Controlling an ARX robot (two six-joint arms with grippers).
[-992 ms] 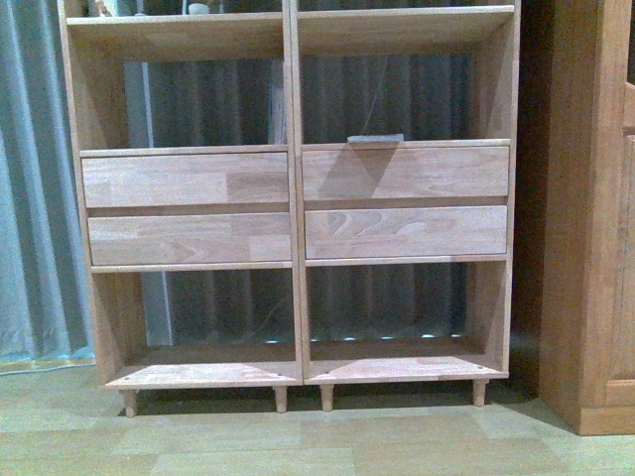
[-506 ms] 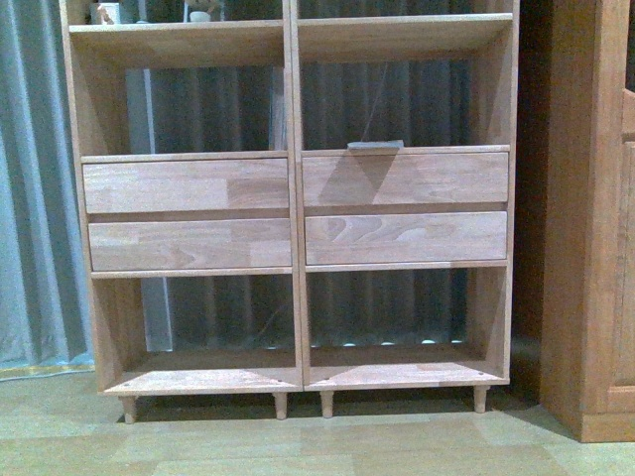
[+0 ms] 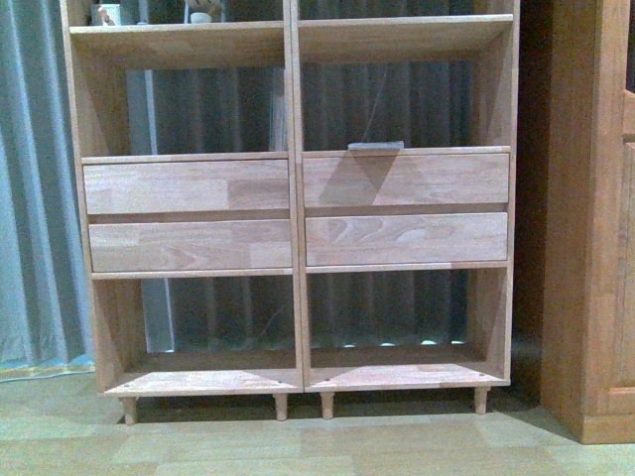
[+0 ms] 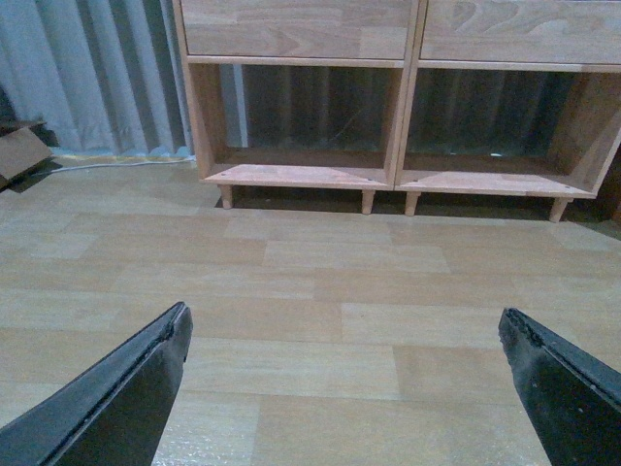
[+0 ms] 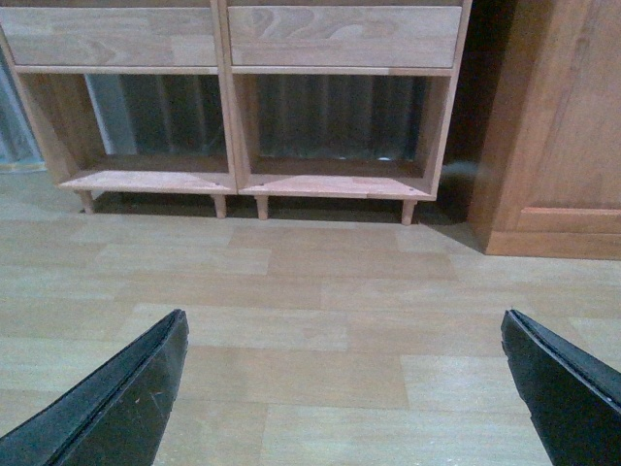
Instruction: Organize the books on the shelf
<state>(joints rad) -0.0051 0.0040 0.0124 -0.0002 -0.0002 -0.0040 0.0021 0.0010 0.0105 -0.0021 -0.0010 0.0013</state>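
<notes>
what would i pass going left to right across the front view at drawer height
light blue curtain → shelf side panel → left drawers → central divider → right drawers → darker wooden cabinet

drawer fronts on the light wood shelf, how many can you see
4 on the shelf: upper left drawer, lower left drawer, upper right drawer, lower right drawer. The shelf's top is out of frame, so more may be hidden.
</notes>
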